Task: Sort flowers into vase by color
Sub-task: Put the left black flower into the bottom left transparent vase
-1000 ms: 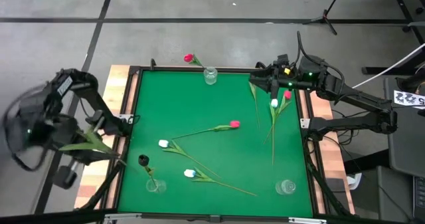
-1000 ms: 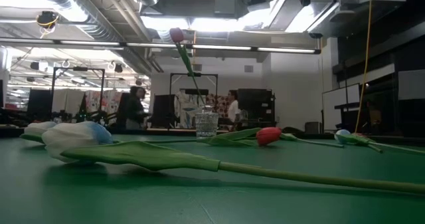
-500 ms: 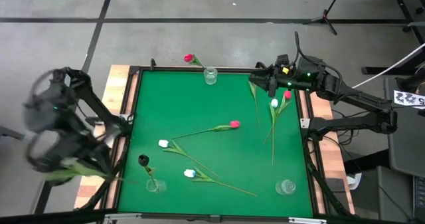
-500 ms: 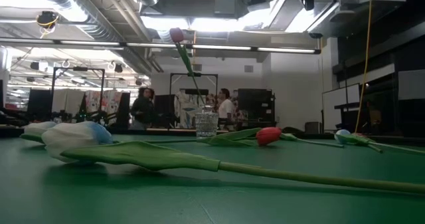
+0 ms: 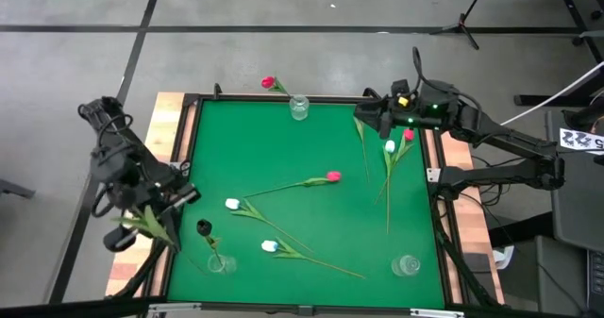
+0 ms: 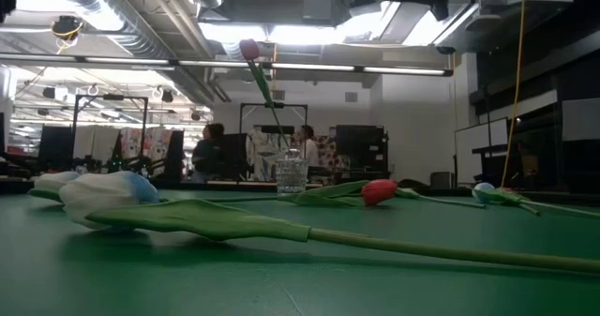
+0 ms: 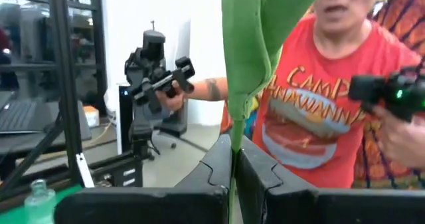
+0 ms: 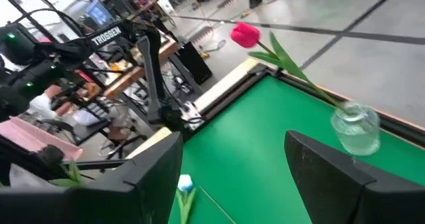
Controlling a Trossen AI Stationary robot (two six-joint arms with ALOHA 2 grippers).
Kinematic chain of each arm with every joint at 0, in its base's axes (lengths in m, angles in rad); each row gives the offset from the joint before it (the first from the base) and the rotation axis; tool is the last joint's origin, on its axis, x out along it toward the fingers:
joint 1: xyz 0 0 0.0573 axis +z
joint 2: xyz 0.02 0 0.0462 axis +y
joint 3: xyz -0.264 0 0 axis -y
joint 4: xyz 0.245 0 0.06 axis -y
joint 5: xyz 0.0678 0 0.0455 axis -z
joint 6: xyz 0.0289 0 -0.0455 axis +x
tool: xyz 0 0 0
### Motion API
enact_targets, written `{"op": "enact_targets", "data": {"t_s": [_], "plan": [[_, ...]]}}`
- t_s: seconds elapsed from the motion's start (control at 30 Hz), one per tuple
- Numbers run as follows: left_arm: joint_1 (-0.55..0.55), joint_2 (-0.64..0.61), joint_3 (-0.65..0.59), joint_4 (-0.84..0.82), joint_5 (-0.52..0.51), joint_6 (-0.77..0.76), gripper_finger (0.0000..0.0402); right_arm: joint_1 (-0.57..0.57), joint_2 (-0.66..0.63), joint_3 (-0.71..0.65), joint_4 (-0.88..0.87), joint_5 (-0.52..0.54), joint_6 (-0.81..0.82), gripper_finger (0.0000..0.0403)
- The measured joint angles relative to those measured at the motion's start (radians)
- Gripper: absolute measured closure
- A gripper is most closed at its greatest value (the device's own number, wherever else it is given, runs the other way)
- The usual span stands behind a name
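From above, your left pincer (image 5: pixel 142 219) sits off the table's (image 5: pixel 283 148) left edge near the front corner, pinching a green flower stem (image 5: pixel 151 225). Your right pincer (image 5: pixel 373 120) waits spread at the far right corner. Loose flowers (image 5: pixel 311 181) lie across the table; one red flower (image 5: pixel 269 82) stands in the glass vase (image 5: pixel 299 108) at the far edge.

At table height, a white flower (image 6: pixel 103 189) lies nearest.

Your left wrist shows the fingers (image 7: pixel 219 177) pressed together on the stem (image 7: pixel 234 137).

Your right wrist shows spread fingers (image 8: pixel 332 177) facing the vase (image 8: pixel 356 127).
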Motion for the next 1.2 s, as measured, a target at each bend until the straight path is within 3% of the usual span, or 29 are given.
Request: {"op": "enact_targets", "data": {"t_s": [0.27, 0.4, 0.73, 1.03, 1.2], "plan": [[-0.013, -0.132, -0.239, 0.171, -0.064, -0.048, 0.0398, 0.0, 0.0, 0.0, -0.028, -0.001, 0.0, 0.0139], [-0.026, -0.132, -0.295, 0.131, -0.135, -0.084, 0.0398, 0.0, 0.0, 0.0, -0.029, -0.001, -0.003, 0.0139], [-0.069, -0.132, -0.346, 0.127, -0.197, -0.121, 0.0398, 0.0, 0.0, 0.0, -0.05, -0.001, -0.009, 0.0139], [-0.244, -0.131, -0.346, 0.023, -0.514, -0.112, 0.0398, 0.0, 0.0, 0.0, -0.05, -0.001, -0.009, 0.0139], [-0.309, -0.121, -0.346, 0.022, -0.592, -0.109, 0.0398, 0.0, 0.0, 0.0, -0.05, -0.001, -0.009, 0.0139]]}}
